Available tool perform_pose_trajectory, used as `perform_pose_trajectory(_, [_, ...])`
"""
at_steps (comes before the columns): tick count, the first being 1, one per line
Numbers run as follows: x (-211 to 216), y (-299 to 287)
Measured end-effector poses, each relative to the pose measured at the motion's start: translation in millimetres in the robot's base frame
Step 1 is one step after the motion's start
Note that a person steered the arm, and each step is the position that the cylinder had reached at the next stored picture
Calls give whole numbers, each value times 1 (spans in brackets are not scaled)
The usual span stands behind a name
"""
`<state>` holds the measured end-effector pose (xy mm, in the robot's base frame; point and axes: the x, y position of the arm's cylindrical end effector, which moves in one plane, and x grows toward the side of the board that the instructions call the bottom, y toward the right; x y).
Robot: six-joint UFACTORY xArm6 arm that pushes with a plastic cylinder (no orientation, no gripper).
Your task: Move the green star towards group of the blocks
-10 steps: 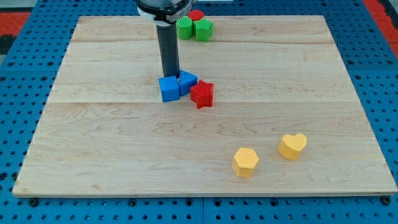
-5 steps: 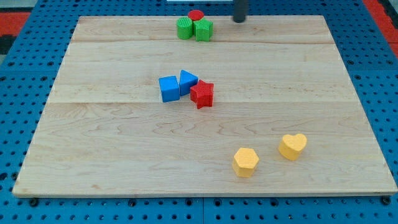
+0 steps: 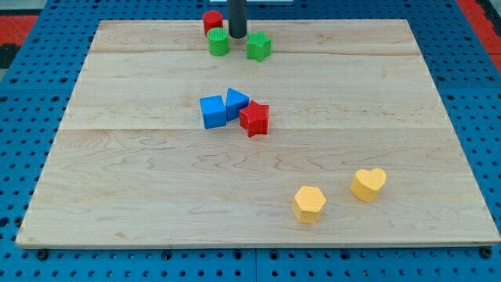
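Observation:
The green star [image 3: 259, 46] lies near the view's top edge of the wooden board [image 3: 117, 172]. My tip [image 3: 236, 36] stands just left of it, between it and a green round block [image 3: 219, 42]. A red cylinder [image 3: 212, 21] sits above and left of the green round block. The group in the board's middle is a blue cube [image 3: 212, 111], a blue wedge-like block [image 3: 236, 103] and a red star [image 3: 254, 118], all touching. The green star lies well above this group.
A yellow hexagon [image 3: 309, 204] and a yellow heart [image 3: 368, 183] lie at the view's lower right. The board rests on a blue pegboard surface [image 3: 23, 157].
My tip rose off the blue blocks, swung to the top right, then came in between the top blocks. The red cylinder and green round block shifted left; the green star moved slightly down-right.

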<state>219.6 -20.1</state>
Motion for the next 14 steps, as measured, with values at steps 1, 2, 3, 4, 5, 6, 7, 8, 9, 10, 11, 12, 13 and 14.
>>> perform_pose_trajectory(1, [19,62])
perform_pose_trajectory(2, [45,15])
perform_pose_trajectory(3, [35,-16])
perform_pose_trajectory(4, [86,-32])
perform_pose_trajectory(5, [104,-30])
perform_pose_trajectory(6, [114,-26])
perform_pose_trajectory(7, [88,-34])
perform_pose_trajectory(8, [91,-51])
perform_pose_trajectory(9, [122,-75])
perform_pose_trajectory(10, [125,-75])
perform_pose_trajectory(11, [126,-78])
perform_pose_trajectory(12, [136,-109])
perform_pose_trajectory(13, [124,-128])
perform_pose_trajectory(14, [108,-111])
